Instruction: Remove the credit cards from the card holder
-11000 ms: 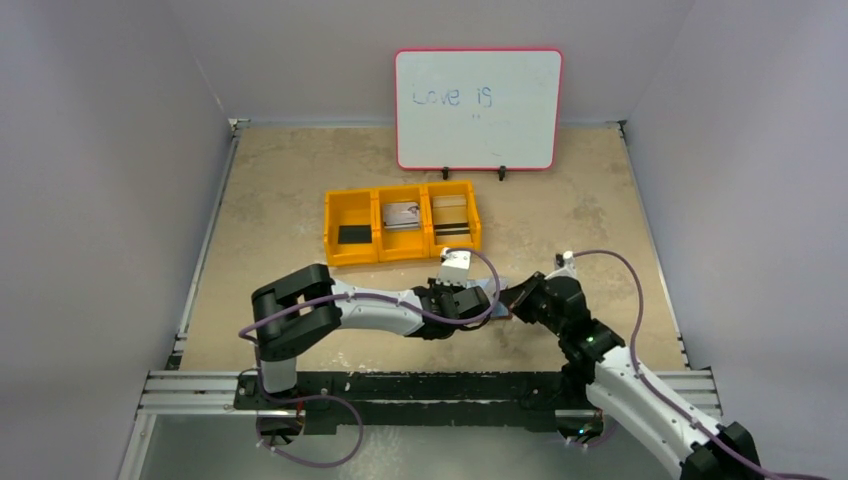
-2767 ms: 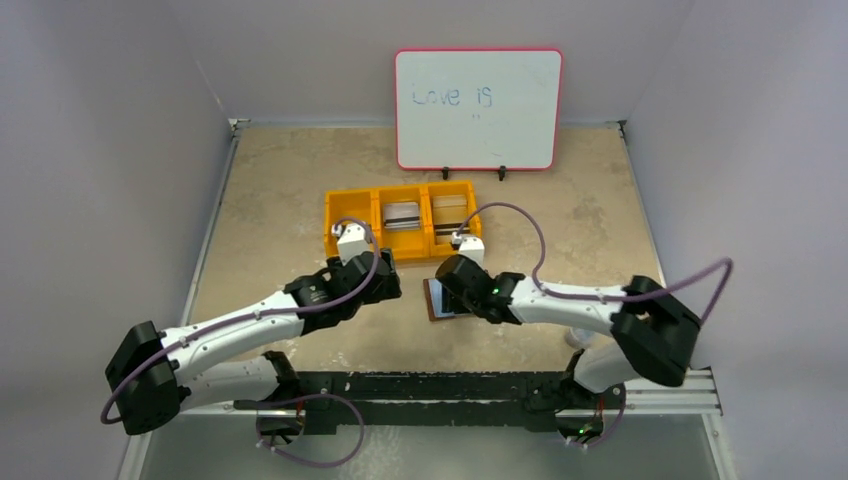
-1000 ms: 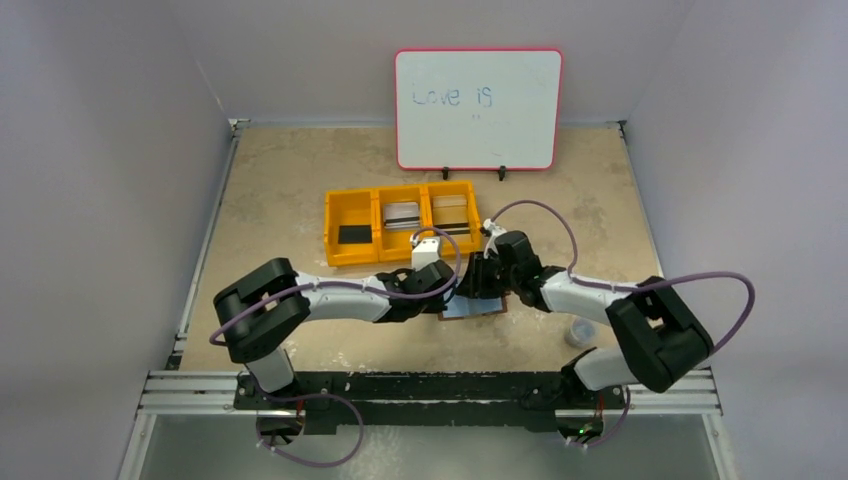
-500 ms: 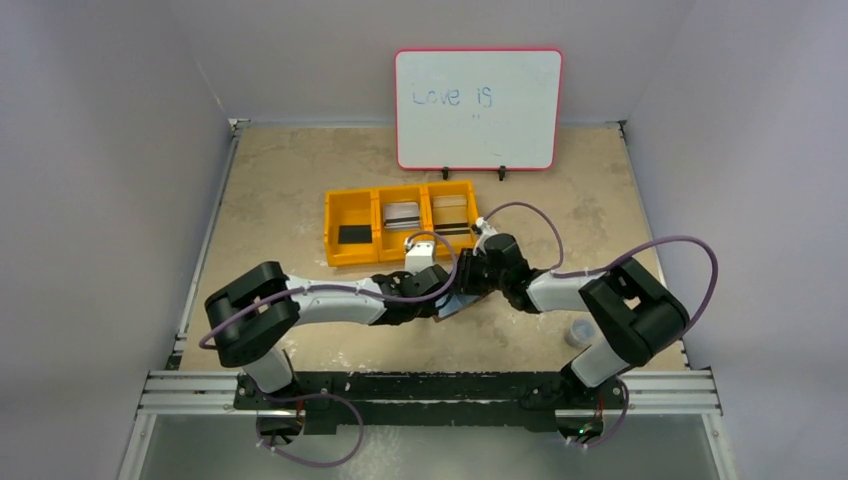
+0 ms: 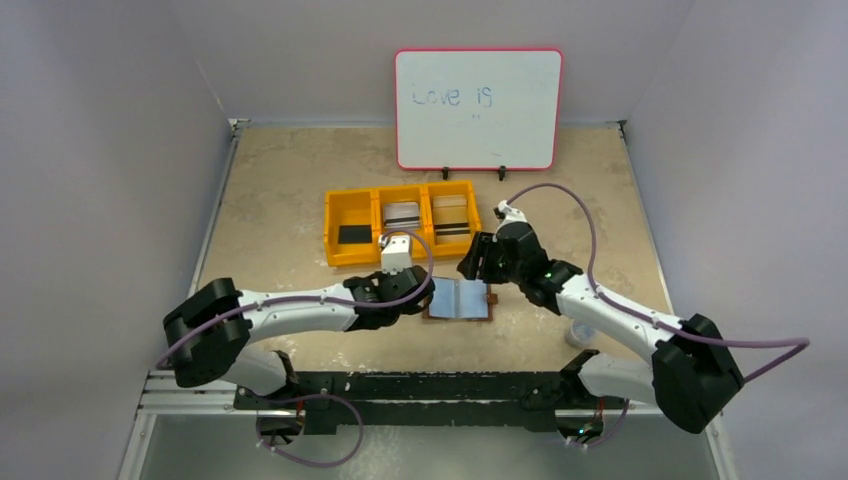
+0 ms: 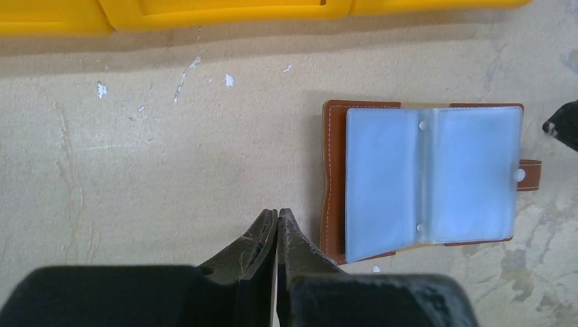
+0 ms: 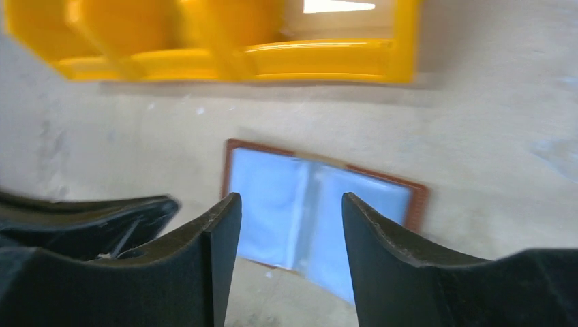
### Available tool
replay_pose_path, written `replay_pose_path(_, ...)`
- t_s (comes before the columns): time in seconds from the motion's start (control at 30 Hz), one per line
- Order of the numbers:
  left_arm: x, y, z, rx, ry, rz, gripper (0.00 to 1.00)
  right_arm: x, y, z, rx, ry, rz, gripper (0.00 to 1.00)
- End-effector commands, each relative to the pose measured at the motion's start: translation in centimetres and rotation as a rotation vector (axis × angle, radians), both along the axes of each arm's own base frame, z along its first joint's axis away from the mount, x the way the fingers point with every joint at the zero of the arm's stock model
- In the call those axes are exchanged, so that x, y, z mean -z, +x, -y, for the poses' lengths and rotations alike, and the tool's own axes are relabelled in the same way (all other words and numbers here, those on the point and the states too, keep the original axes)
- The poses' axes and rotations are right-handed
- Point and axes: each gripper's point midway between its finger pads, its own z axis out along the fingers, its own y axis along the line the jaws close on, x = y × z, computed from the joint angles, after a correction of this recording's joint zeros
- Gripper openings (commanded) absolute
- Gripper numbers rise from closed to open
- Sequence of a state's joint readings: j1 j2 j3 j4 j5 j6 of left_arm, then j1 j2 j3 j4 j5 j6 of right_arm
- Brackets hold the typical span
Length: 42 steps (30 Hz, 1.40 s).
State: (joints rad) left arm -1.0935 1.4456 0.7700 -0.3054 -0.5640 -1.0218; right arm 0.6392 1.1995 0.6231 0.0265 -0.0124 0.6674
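Your left end effector (image 6: 277, 219), fingers pressed together on nothing, sits just left of the card holder (image 6: 426, 178) and is the nearer one; the holder lies open and flat on the bench (image 5: 280, 200), long axis left to right, sleeves seemingly empty; your right end effector (image 7: 290, 218) hovers spread beyond its far right corner; half a second ago both crowded a tilted holder, now they have drawn apart; credit cards (image 5: 352, 234) lie in the yellow bin (image 5: 400, 189).
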Motion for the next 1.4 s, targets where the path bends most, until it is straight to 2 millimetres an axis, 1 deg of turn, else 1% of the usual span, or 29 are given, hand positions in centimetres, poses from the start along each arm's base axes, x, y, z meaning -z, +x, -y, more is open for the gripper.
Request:
replay_pose_path(0.0,-1.8,0.5,-0.5,-0.039,-0.046,0.053,0.04,2.9,-0.3,5.7,0.202,-0.2,-0.07,0.6)
replay_pose_path(0.03,-2.1,0.5,-0.6,-0.04,-0.054,0.058,0.05,3.1,-0.4,5.6,0.202,-0.195,-0.076,0.61)
replay_pose_path(0.1,-2.7,0.5,-0.8,-0.045,-0.068,0.074,0.09,3.7,-0.4,5.2,0.178,-0.191,-0.091,0.67)
replay_pose_path(0.23,-3.5,0.6,-1.8,-0.074,-0.07,0.099,0.12,6.1,-0.8,4.6,0.122,-0.243,-0.174,0.68)
replay_pose_path(0.3,-4.0,0.6,-2.3,-0.09,-0.077,0.113,0.13,6.9,-0.3,4.2,0.072,-0.275,-0.163,0.64)
replay_pose_path(0.37,-4.4,0.7,-2.8,-0.106,-0.083,0.126,0.13,7.3,-0.4,2.9,0.005,-0.251,-0.164,0.58)
replay_pose_path(0.43,-4.8,0.8,-3.3,-0.122,-0.084,0.142,0.14,7.0,-0.7,1.2,-0.072,-0.191,-0.158,0.49)
replay_pose_path(0.47,-4.9,0.8,-3.6,-0.129,-0.081,0.147,0.14,6.9,-0.8,0.6,-0.083,-0.176,-0.156,0.46)
replay_pose_path(0.57,-5.5,0.8,-4.4,-0.151,-0.07,0.162,0.14,6.9,-1.4,-1.1,-0.131,-0.16,-0.155,0.45)
replay_pose_path(0.7,-6.2,0.9,-5.6,-0.18,-0.049,0.184,0.16,6.4,-1.8,-2.0,-0.1,-0.134,-0.176,0.46)
replay_pose_path(0.8,-6.8,0.9,-6.7,-0.205,-0.031,0.206,0.24,5.3,-1.8,-1.8,-0.037,-0.101,-0.165,0.52)
replay_pose_path(0.87,-7.4,1.1,-7.5,-0.224,-0.015,0.226,0.33,3.6,-1.4,-1.7,-0.02,-0.079,-0.115,0.54)
replay_pose_path(0.9,-7.8,1.2,-8.1,-0.239,-0.002,0.238,0.41,2.4,-1.1,-1.6,-0.014,-0.07,-0.082,0.55)
replay_pose_path(1.0,-8.8,2.1,-9.9,-0.278,0.037,0.257,0.55,-1.8,0.3,-0.4,0.038,-0.071,0.046,0.59)
replay_pose_path(1.07,-9.3,3.0,-11.3,-0.3,0.054,0.246,0.58,-4.1,0.7,0.7,0.08,-0.074,0.114,0.63)
replay_pose_path(1.13,-10.2,3.8,-12.8,-0.325,0.078,0.251,0.6,-6.9,1.9,2.3,0.144,-0.099,0.228,0.69)
replay_pose_path(1.2,-11.8,4.4,-14.4,-0.355,0.116,0.282,0.63,-10.0,2.8,3.9,0.212,-0.115,0.33,0.76)
replay_pose_path(1.27,-14.0,4.9,-15.8,-0.38,0.153,0.305,0.65,-13.2,3.6,5.1,0.266,-0.118,0.43,0.79)
replay_pose_path(1.3,-15.3,5.2,-16.3,-0.392,0.168,0.318,0.65,-14.8,3.9,5.6,0.287,-0.117,0.48,0.8)
replay_pose_path(1.37,-16.9,5.4,-17.8,-0.423,0.231,0.332,0.66,-17.4,4.2,6.7,0.327,-0.119,0.556,0.81)
